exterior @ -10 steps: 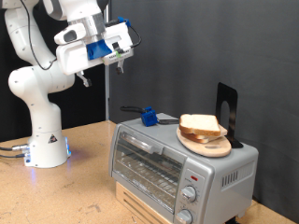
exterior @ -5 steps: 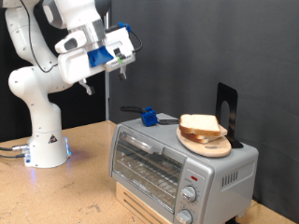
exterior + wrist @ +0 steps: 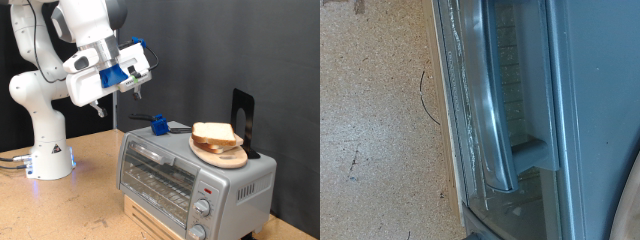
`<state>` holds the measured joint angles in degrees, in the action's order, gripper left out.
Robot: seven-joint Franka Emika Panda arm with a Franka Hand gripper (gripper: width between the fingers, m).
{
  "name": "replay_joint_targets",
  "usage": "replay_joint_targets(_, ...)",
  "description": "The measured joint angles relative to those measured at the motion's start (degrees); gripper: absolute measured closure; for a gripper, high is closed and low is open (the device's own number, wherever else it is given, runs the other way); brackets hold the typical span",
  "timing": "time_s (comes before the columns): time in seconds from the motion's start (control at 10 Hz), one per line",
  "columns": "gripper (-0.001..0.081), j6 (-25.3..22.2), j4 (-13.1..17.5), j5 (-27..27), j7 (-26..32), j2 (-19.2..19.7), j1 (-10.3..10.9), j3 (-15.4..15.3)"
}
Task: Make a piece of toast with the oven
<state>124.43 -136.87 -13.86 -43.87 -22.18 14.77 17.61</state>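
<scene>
The oven (image 3: 190,175) is a silver toaster oven on a wooden block at the exterior view's right, with its glass door closed. Two pieces of toast (image 3: 213,132) lie stacked on a round wooden plate (image 3: 222,154) on top of the oven. My gripper (image 3: 138,88) hangs in the air above and to the left of the oven, apart from it, with nothing between its fingers. The wrist view looks down on the oven's door handle (image 3: 495,110) and glass window (image 3: 525,70). My fingers do not show there.
A blue block with a black handle (image 3: 157,124) lies on the oven top, left of the plate. A black stand (image 3: 243,118) rises behind the plate. Two knobs (image 3: 203,218) sit at the oven's front right. The wooden table (image 3: 90,205) spreads to the left, and the robot base (image 3: 48,155) stands on it.
The gripper has moved down and to the exterior view's right, closer to the oven, and has tilted. Toast, plate and oven have not moved.
</scene>
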Motion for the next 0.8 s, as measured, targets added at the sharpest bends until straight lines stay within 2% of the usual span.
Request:
replay_joint_targets(0.4,-0.0002,1.3,-1.6,0.3,-1.7,0.7,0.0,-0.4)
replay_joint_targets(0.8,-0.0002,8.9,-3.8,0.6,-3.8,6.1,0.0,-2.4)
